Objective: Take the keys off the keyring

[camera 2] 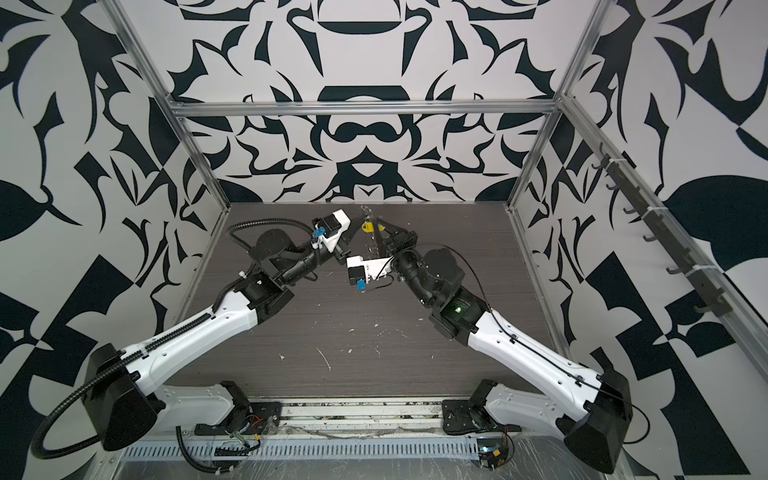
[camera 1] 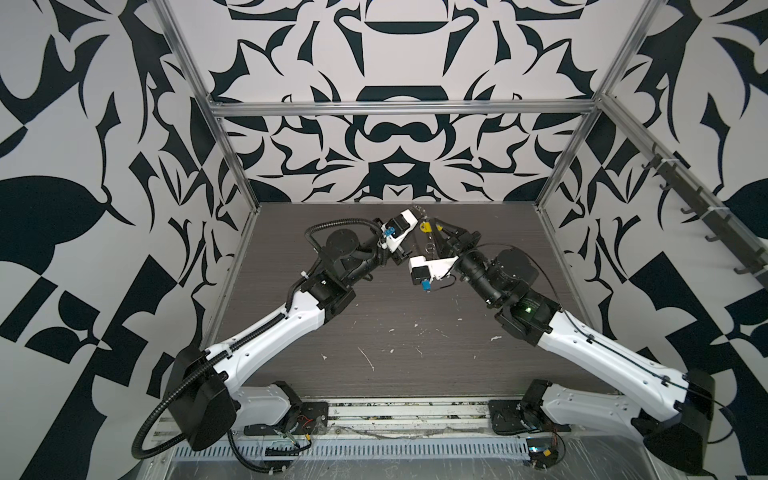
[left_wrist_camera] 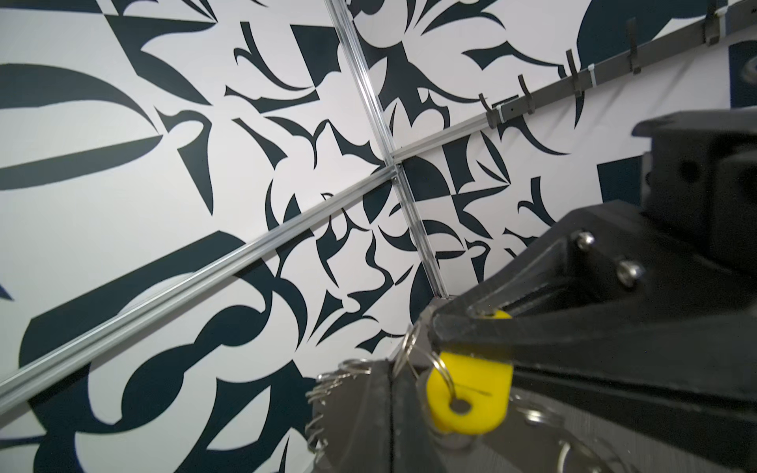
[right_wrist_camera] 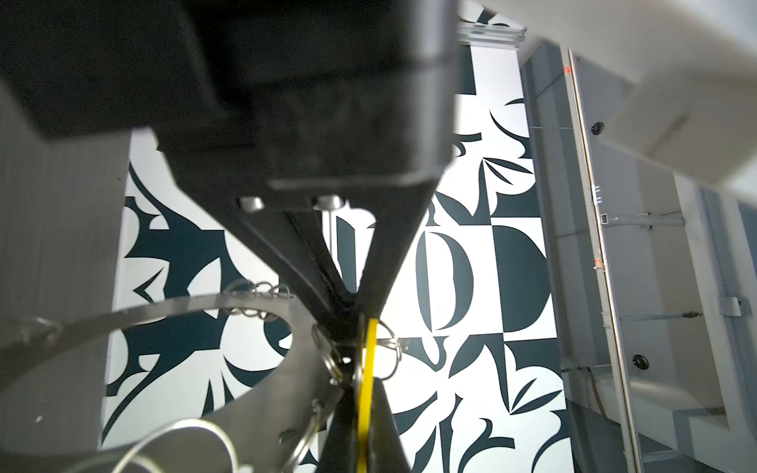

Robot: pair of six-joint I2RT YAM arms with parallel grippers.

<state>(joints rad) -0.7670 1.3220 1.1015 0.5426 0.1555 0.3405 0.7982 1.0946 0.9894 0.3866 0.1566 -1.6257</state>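
Both grippers meet in the air above the back middle of the table. The keys, a yellow tag (camera 1: 424, 225) (camera 2: 367, 225) (left_wrist_camera: 471, 393), are pinched edge-on (right_wrist_camera: 366, 368) in my shut right gripper (right_wrist_camera: 364, 395) (camera 1: 432, 227). A small split ring (left_wrist_camera: 444, 370) runs from the tag's hole to my left gripper's tips. My left gripper (left_wrist_camera: 391, 368) (camera 1: 419, 216) has its jaws closed seam to seam on the keyring (right_wrist_camera: 164, 311), a flat silver hoop fringed with small rings (left_wrist_camera: 327, 387). The hoop hangs below the two grippers (camera 1: 430, 246). Where ring meets hoop is hidden.
The dark wood-grain table (camera 1: 395, 332) carries white paint flecks towards the front. Aluminium frame posts and a crossbar (camera 1: 399, 107) box in the workspace. A rail of dark hooks (camera 1: 685, 195) runs along the right wall. Both arms stretch in from the front corners.
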